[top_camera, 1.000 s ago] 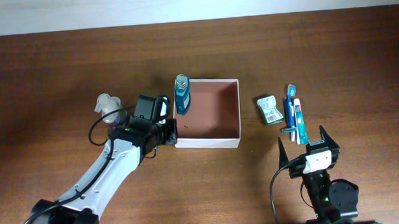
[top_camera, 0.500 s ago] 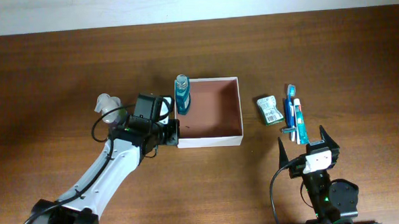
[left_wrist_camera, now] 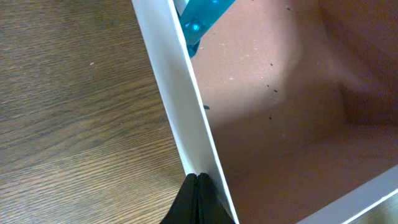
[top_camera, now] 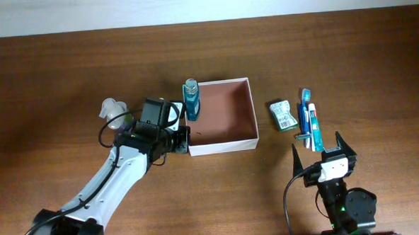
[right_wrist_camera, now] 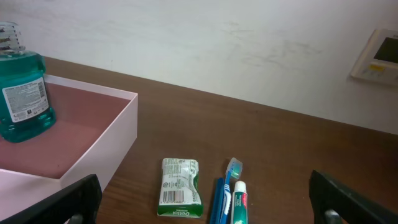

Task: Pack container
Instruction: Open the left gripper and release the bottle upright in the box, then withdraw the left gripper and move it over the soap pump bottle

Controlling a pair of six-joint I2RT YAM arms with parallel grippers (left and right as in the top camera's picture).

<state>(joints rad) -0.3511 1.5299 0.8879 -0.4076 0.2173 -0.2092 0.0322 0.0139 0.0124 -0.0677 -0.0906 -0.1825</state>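
Observation:
The container [top_camera: 255, 115], a shallow white-walled box with a reddish-brown floor [right_wrist_camera: 74, 124], sits mid-table. A teal mouthwash bottle [top_camera: 192, 98] stands inside its far left corner, and the bottle [left_wrist_camera: 202, 18] shows just inside the white left wall [left_wrist_camera: 180, 93]. My left gripper [top_camera: 182, 138] is shut, its black tips [left_wrist_camera: 197, 186] pressed against that wall's near end with nothing between them. My right gripper [top_camera: 317, 145] stands open near the front edge. Beyond its spread fingers [right_wrist_camera: 208, 208] lie a green soap pack [right_wrist_camera: 180, 186], a toothbrush [right_wrist_camera: 231, 177] and toothpaste [right_wrist_camera: 240, 202].
A pale pump bottle [top_camera: 112, 111] stands left of my left arm. The soap pack [top_camera: 283, 116], toothbrush [top_camera: 306, 110] and toothpaste [top_camera: 313, 123] lie in a row right of the container. The table's far edge meets a white wall [right_wrist_camera: 249, 37].
The container has slid slightly to the right and turned a little, my left gripper following against its left wall. The right arm has not moved.

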